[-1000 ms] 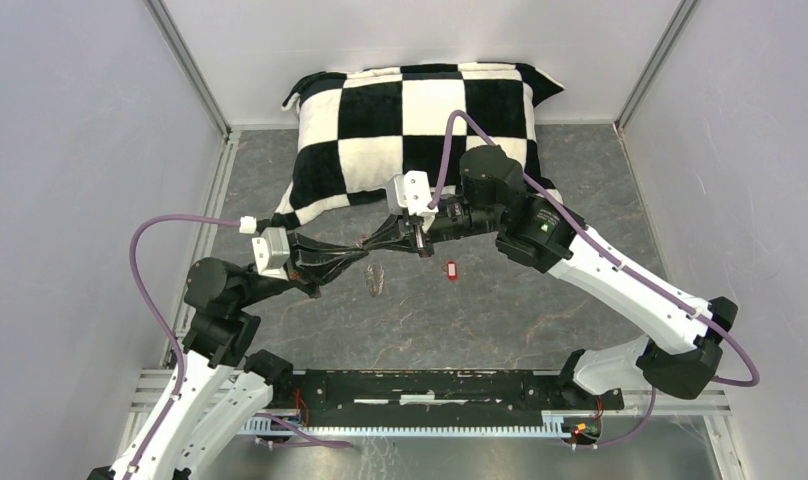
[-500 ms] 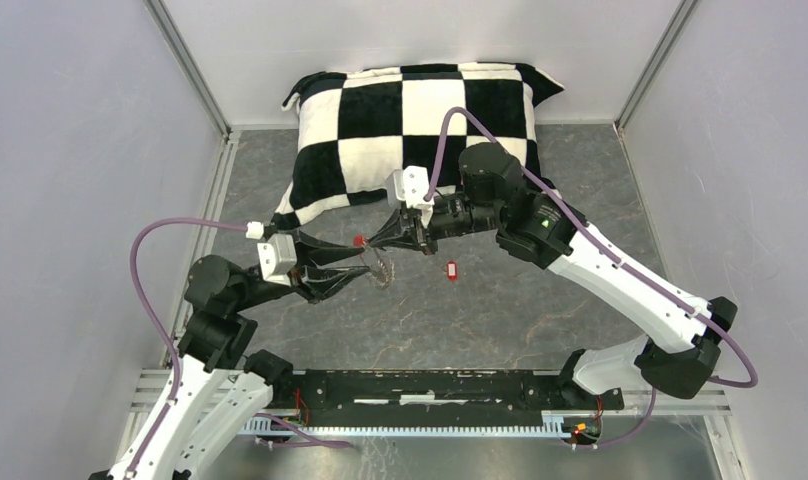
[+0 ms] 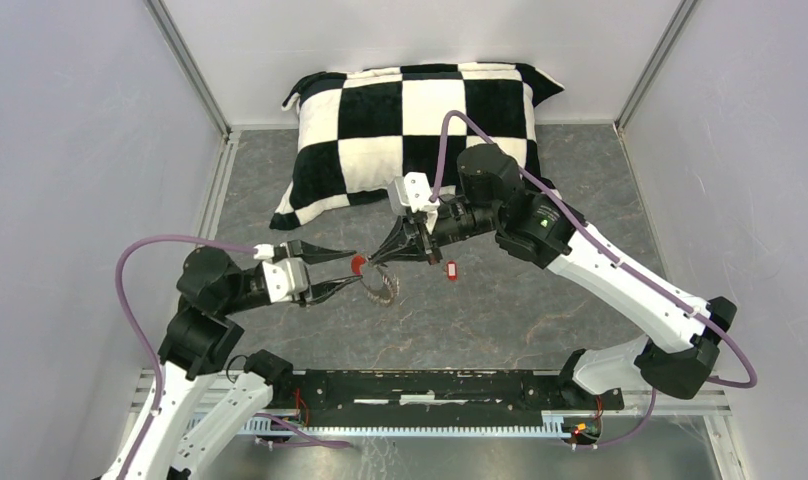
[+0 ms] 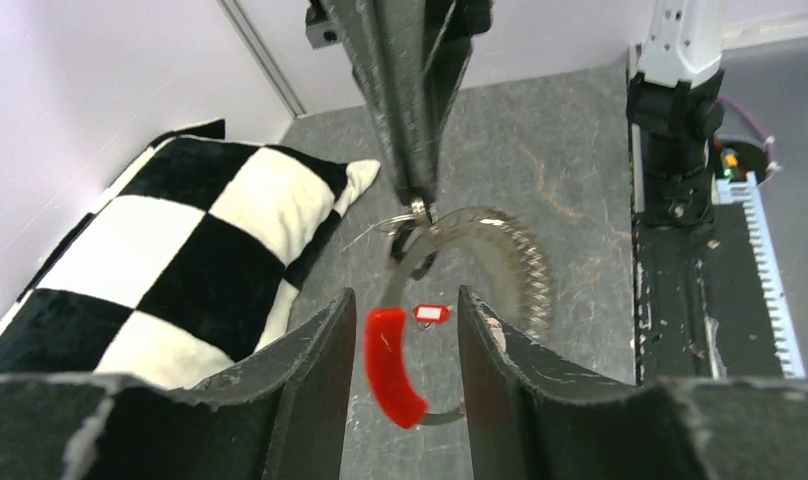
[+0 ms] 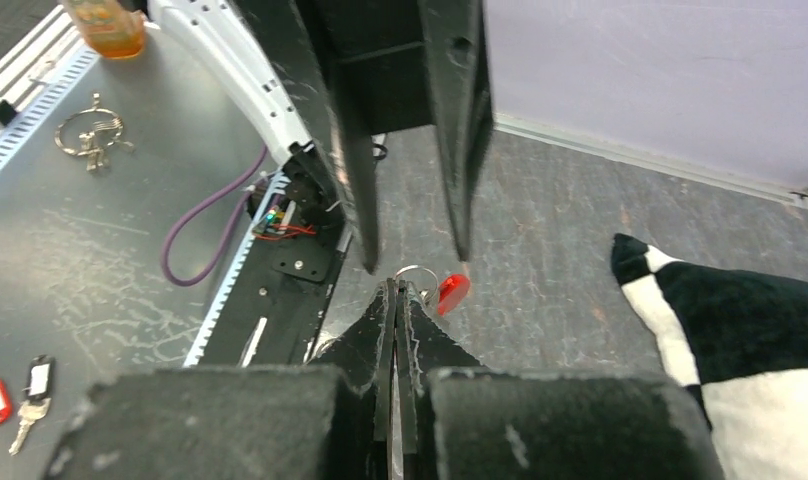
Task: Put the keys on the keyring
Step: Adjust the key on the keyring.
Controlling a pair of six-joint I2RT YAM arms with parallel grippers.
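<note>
You spread left gripper [image 3: 358, 268] jaws, letting go of keyring [image 3: 384, 288]; it hung above table [image 3: 540, 310], wire pinched in right gripper's [image 3: 374, 264] closed jaws. Nearby red key [image 3: 451, 270] tag lay unthreaded on table, left gripper freed for it.

The left arm rises from the lower left of the overhead view, elbow bent, and reaches right toward centre, the left gripper [image 3: 356, 267] held level with its jaws parted. The right arm sweeps from the lower right up and across to centre. The right gripper [image 3: 374, 264] points down-left, fingers pinched together on the keyring [image 4: 390, 365], its tip just beside the left one's.
</note>
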